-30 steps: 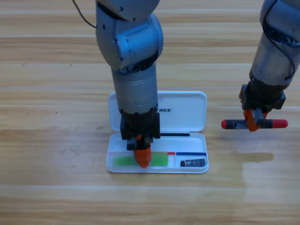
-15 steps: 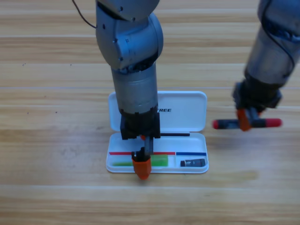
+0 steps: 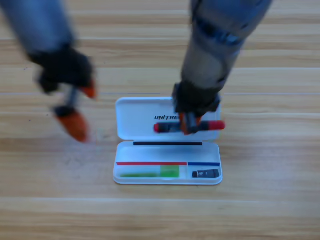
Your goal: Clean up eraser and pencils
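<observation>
1. High view: the right pincer (image 3: 189,123) pinches the red pencil (image 3: 189,126) near its middle, above the open lid of the white case (image 3: 131,122). The pencil's long axis runs left to right, parallel to the case's long tray. That tray lies just toward the picture's bottom from the pincer, so the right arm is the nearer one.
2. The left pincer (image 3: 80,106), spread wide and holding nothing, is over the bench (image 3: 40,200) to the left of the case.
3. Count: two pencils, the red one held and the green pencil (image 3: 150,173) lying in the tray's long compartment; one eraser (image 3: 206,174) in the small right compartment; one case.
</observation>
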You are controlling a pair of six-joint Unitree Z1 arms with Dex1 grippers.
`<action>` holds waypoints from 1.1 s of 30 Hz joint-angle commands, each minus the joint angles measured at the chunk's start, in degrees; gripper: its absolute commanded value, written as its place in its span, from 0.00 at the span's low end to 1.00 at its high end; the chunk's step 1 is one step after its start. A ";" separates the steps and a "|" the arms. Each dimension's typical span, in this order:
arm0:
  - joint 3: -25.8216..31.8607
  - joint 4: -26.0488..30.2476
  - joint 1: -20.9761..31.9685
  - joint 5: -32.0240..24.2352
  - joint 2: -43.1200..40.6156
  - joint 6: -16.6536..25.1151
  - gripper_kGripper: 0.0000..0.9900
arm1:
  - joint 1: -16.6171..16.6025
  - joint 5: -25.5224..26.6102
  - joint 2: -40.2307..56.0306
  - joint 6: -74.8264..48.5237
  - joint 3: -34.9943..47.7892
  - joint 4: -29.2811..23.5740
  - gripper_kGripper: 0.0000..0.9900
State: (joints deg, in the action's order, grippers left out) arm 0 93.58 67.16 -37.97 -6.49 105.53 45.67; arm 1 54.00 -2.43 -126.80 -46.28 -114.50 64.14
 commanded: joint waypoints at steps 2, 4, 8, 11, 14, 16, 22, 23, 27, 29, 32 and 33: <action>-7.27 0.51 19.34 -5.03 -7.62 10.05 1.00 | 2.34 -1.44 -10.40 0.67 -4.50 1.07 0.00; -8.77 0.51 22.32 -5.99 -7.88 12.78 1.00 | 2.34 -1.71 -11.72 0.67 -6.00 1.07 0.00; -10.70 0.42 25.49 -6.70 -8.23 15.68 1.00 | 2.34 -1.79 -13.04 0.67 -7.58 1.07 0.00; -11.49 0.42 26.19 -6.87 -8.23 16.38 1.00 | 2.34 -1.79 -13.39 0.67 -7.93 1.07 0.00; -11.93 0.34 26.28 -6.96 -8.15 16.38 1.00 | 2.34 -1.79 -13.74 0.67 -8.11 1.07 0.00; -12.11 0.25 26.28 -7.14 -8.15 16.38 1.00 | 2.34 -1.79 -13.83 0.84 -8.11 1.43 0.00; -12.90 -0.19 26.28 -7.22 -7.62 16.29 1.00 | 2.51 -1.18 -13.39 2.07 -7.93 2.83 0.00; -12.99 -0.19 26.28 -7.22 -7.62 16.29 1.00 | 2.60 -1.18 -13.30 2.34 -7.93 3.01 0.00; -13.34 -0.45 26.28 -7.22 -7.62 16.12 1.00 | 2.86 -1.27 -13.30 3.13 -7.93 3.18 0.00; -13.43 -0.45 26.28 -7.22 -7.62 16.12 1.00 | 3.21 -1.27 -13.30 3.57 -7.93 3.27 0.00; -13.51 -0.45 26.28 -7.22 -7.71 16.03 1.00 | 3.65 -1.27 -13.47 4.53 -8.20 3.27 0.00; -13.60 -0.45 26.28 -7.22 -7.71 16.03 1.00 | 3.65 -1.27 -13.56 4.80 -8.37 3.18 0.00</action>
State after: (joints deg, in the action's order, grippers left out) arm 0 81.78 67.23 -12.94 -12.97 97.54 61.57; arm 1 55.59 -3.17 -136.60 -42.81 -122.36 66.68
